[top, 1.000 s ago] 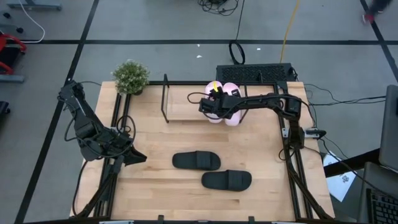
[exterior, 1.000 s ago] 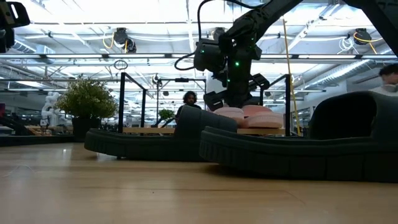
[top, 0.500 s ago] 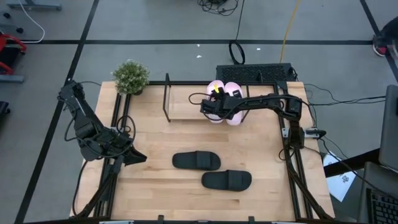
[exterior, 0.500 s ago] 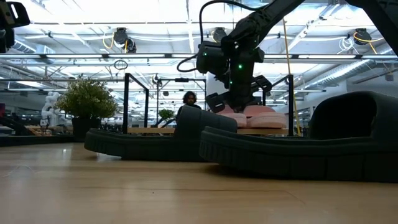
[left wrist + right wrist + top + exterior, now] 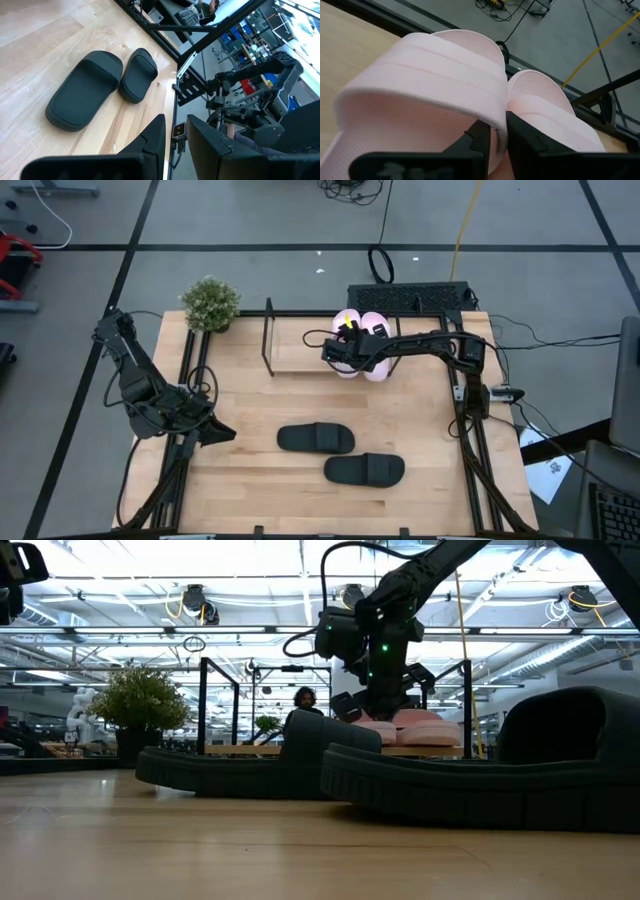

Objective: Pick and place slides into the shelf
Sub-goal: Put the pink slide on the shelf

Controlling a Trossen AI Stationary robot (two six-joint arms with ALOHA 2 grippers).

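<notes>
Pink slides (image 5: 359,356) lay side by side on the shelf (image 5: 300,350), partly hidden beneath the right gripper (image 5: 341,350), its narrow fingers pinching one strap. Black slides (image 5: 340,452) lay mid-table. Left gripper (image 5: 222,431) waited nearly closed.

Bright even overhead light (ceiling strips glare in low view); soft shadows, foreground blurred.

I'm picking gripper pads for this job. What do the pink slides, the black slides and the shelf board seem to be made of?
The pink slides look like soft moulded foam or rubber, matte, with a fine woven-like texture on the strap and ribbed bands. The black slides look similar: smooth, matte, one-piece moulded. The shelf board looks like pale wood, with thin black metal rods; its finish is hard to tell.
</notes>
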